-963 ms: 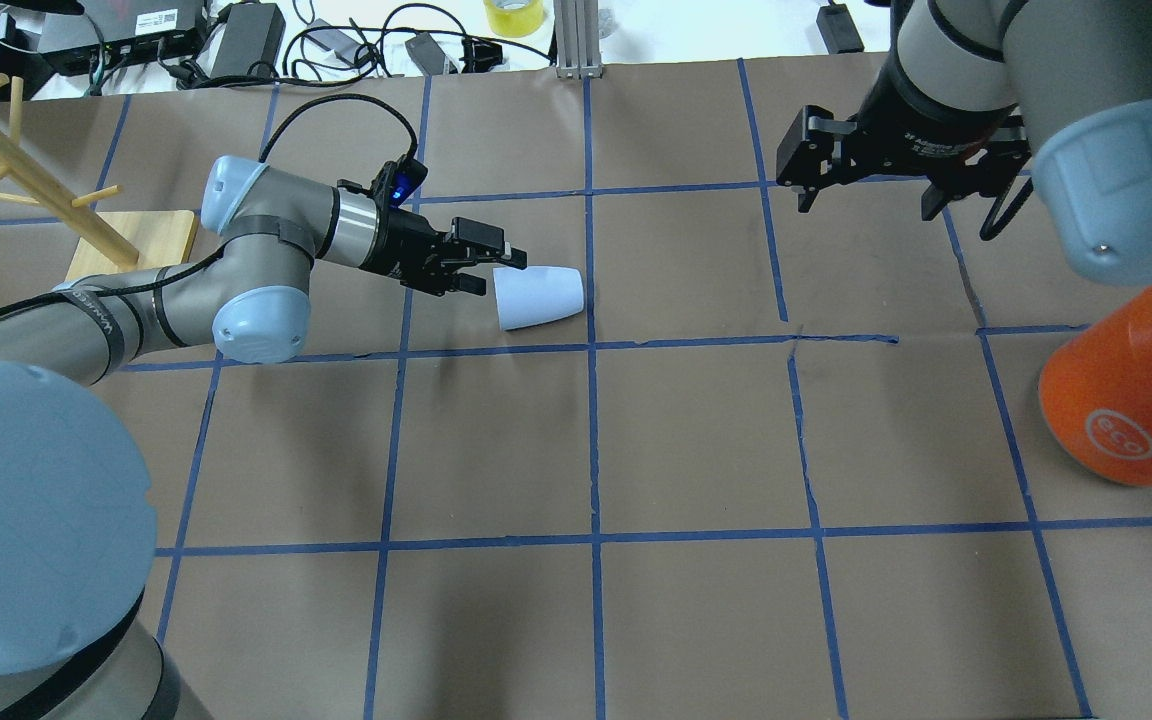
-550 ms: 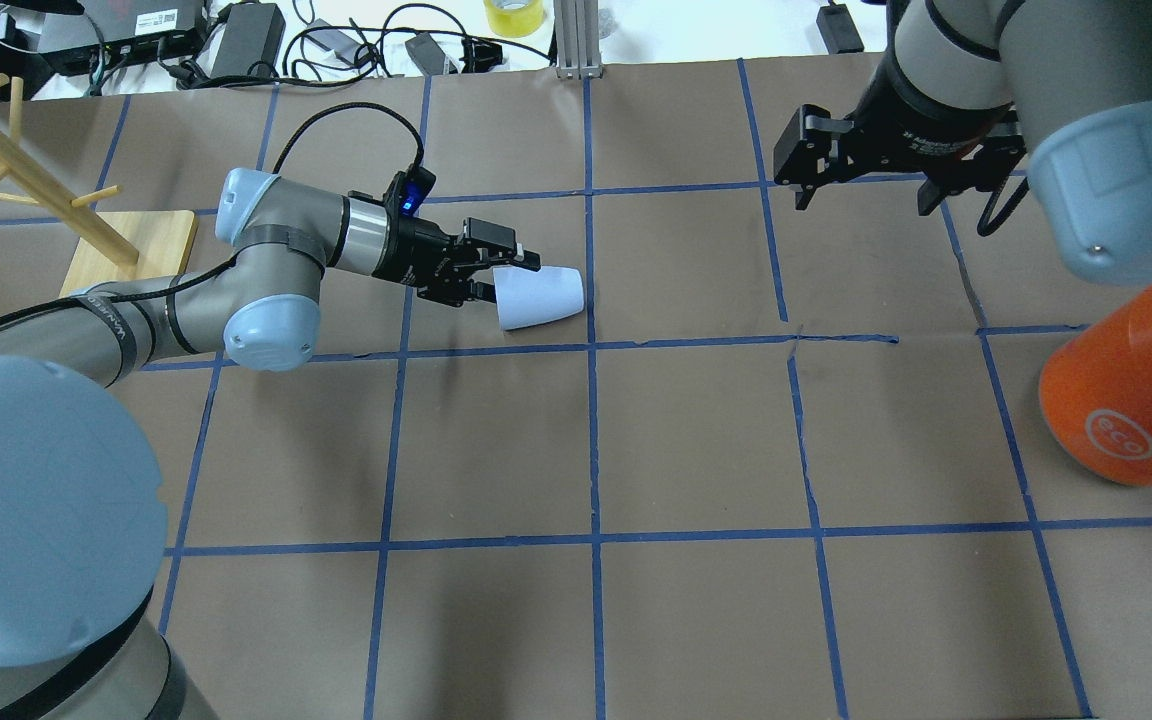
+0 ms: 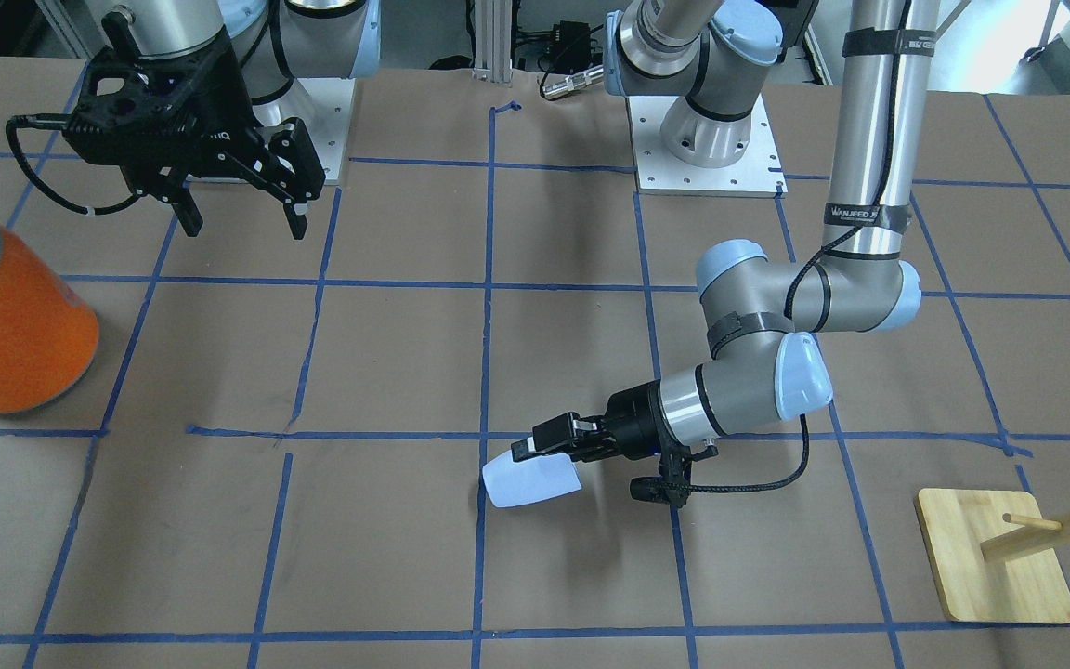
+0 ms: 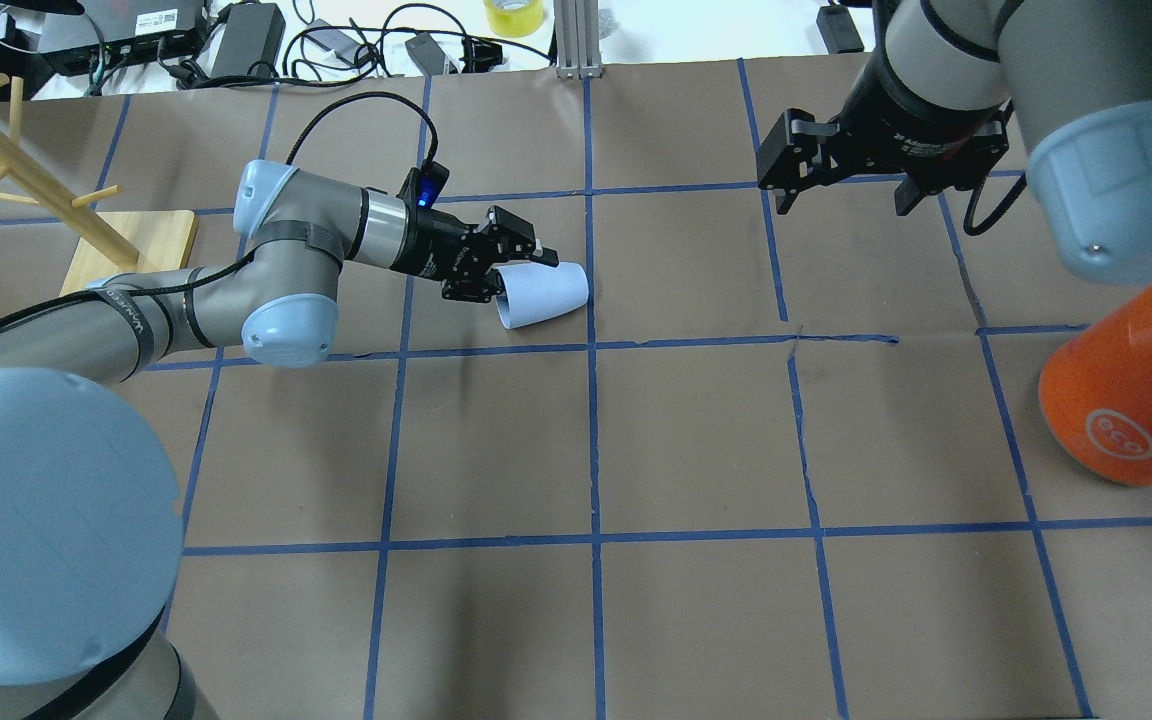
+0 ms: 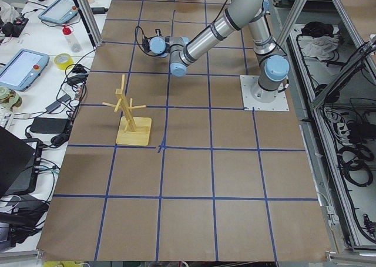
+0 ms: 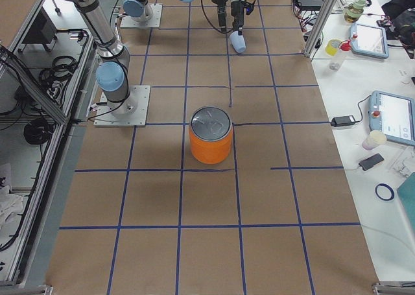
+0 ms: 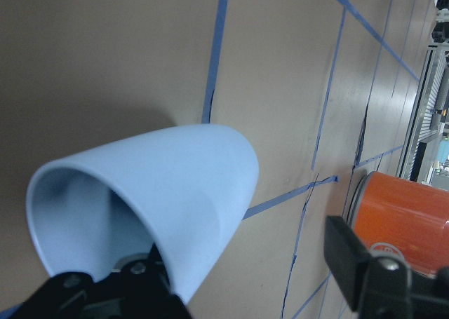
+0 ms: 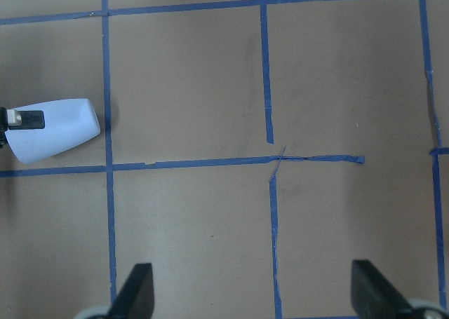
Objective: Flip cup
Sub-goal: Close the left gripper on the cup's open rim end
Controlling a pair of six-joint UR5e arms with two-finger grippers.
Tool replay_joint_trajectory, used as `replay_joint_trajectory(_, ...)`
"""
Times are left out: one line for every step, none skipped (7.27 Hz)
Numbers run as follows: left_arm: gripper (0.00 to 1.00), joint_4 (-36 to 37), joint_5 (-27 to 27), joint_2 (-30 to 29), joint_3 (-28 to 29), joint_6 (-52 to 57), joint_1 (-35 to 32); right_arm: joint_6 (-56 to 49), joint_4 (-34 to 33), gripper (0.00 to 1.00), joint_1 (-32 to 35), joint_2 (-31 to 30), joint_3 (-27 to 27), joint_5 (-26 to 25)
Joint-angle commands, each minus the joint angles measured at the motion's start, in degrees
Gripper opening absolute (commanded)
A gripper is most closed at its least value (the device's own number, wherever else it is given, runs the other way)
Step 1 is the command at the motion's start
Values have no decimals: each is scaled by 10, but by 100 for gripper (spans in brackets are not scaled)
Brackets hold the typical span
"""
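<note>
Left wrist-mounted view shows the closing left tool (image 7: 238,280) straddling the cup (image 7: 168,186) wall.

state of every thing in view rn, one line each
cup: on its side on the table, mouth toward the left gripper.
left gripper: closing, fingers either side of the cup's wall at the rim.
right gripper: open, empty, above the table.
orange can: upright, lid on.
wooden rack: upright, pegs bare.
</note>
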Motion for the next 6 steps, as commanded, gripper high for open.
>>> replay_joint_trajectory(0,4,-1,5,4,-27,0,-1,0,100,0,0,0,2)
replay_joint_trajectory(0,4,1,5,4,-35,-1,-1,0,100,0,0,0,2)
replay_joint_trajectory(0,6,-3,14,7,-77,-2,-1,0,100,0,0,1,2)
replay_joint_trajectory(0,8,-4,26,21,-153,-16,-1,0,100,0,1,1,2)
replay_joint_trajectory(0,7,3,40,39,-188,-30,-1,0,100,0,-1,1,0)
replay_joint_trajectory(0,4,16,51,46,-194,-30,-1,0,100,0,0,1,2)
